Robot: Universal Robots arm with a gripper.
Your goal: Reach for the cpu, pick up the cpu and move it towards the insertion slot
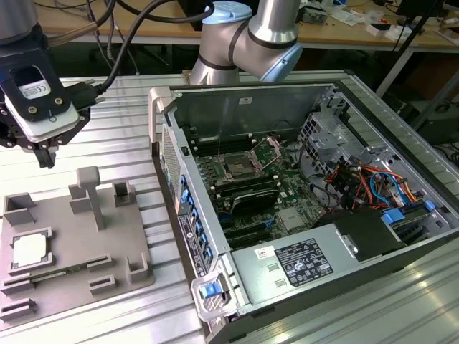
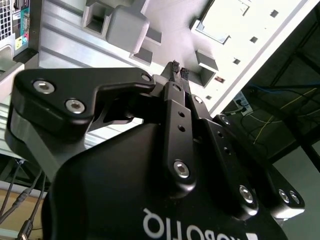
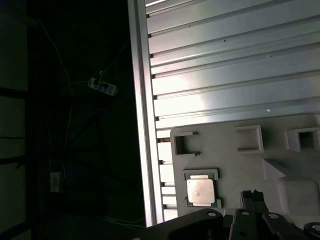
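The cpu (image 1: 30, 249) lies flat in a square holder at the exterior view's left end of a grey fixture plate (image 1: 107, 240), silvery top up. It also shows in the first wrist view (image 3: 200, 190) and, washed out, in the second wrist view (image 2: 225, 17). My gripper (image 1: 45, 159) hangs well above the plate's far edge, away from the cpu, with its black fingers (image 2: 172, 67) shut together on nothing. The fingertips (image 3: 249, 196) sit beside the cpu in the first wrist view. The insertion slot (image 1: 237, 168) is on the green board inside the open computer case.
The open case (image 1: 163, 107) lies on a ribbed aluminium table (image 1: 122, 115), with cables and a drive cage at the exterior view's right. Upright grey posts (image 1: 90, 190) stand on the fixture plate. The arm's base (image 1: 244, 36) rises behind the case.
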